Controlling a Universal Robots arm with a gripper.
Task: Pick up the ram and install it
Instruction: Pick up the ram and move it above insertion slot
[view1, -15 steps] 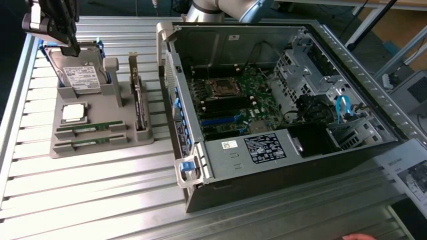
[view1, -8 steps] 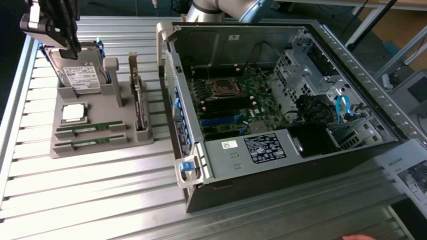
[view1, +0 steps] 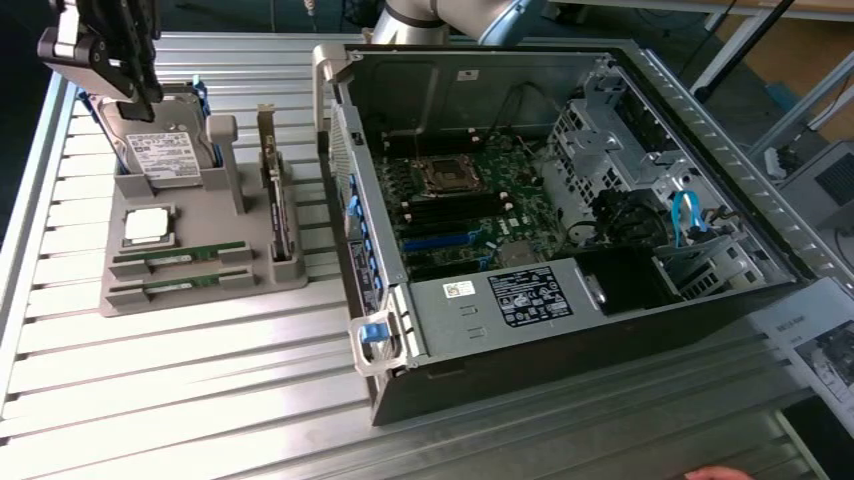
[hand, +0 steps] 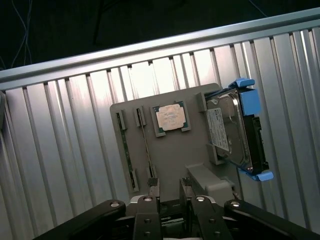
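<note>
Ram stick (view1: 180, 256), long, thin and green, is lying below and aside of the spread, empty claw (hand: 169, 186). Descending off-centre is risking snagging the twin stick (view1: 180, 287).

A robot workshop: a ribbed metal worktop (view1: 200, 400) holds an open computer (view1: 441, 90) and a grey holder (view1: 214, 235) of computer parts.

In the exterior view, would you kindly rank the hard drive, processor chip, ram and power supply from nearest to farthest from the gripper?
1. hard drive, far end of the tray, by the gripper.
2. processor chip, mid-tray.
3. ram, tray's near edge.
4. power supply, inside the case.
</note>
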